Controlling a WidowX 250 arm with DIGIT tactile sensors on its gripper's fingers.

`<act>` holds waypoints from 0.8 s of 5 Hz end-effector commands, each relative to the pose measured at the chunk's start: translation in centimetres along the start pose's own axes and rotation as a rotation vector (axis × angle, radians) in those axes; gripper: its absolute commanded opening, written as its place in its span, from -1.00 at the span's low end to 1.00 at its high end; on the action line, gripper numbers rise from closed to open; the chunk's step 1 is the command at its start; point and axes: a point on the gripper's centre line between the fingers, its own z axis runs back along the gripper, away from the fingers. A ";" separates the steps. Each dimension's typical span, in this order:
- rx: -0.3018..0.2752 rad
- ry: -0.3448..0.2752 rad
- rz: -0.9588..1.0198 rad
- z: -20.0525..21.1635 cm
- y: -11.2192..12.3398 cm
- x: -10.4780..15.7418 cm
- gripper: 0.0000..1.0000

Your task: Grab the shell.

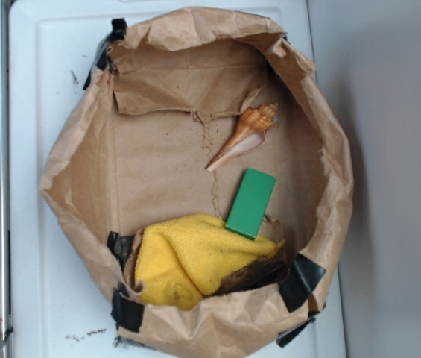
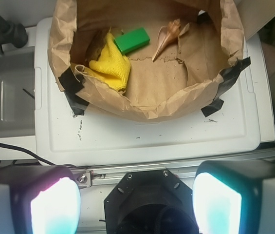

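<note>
The shell (image 1: 246, 134) lies on the floor of an open brown paper bag (image 1: 76, 164), orange ribbed end toward the upper right and pointed tail toward the lower left. In the wrist view the shell (image 2: 169, 36) sits far off at the top, inside the bag (image 2: 142, 105). My gripper (image 2: 136, 202) hangs well back from the bag, above the robot's black base, open, with its two glowing pads (image 2: 54, 207) wide apart and nothing between them. The exterior view does not show the gripper.
A flat green block (image 1: 251, 203) lies just below the shell, leaning on a crumpled yellow cloth (image 1: 191, 261). The bag's raised walls, patched with black tape (image 1: 299, 280), ring everything. The bag rests on a white tray-like surface (image 1: 27, 112). A grey sink (image 2: 6, 92) is left.
</note>
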 end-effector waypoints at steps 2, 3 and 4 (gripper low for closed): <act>-0.002 -0.012 -0.002 0.3 -0.1 0.2 1.00; -0.039 -0.039 -0.023 -0.2 0.6 2.8 1.00; -0.077 -0.061 -0.033 -1.1 1.9 6.6 1.00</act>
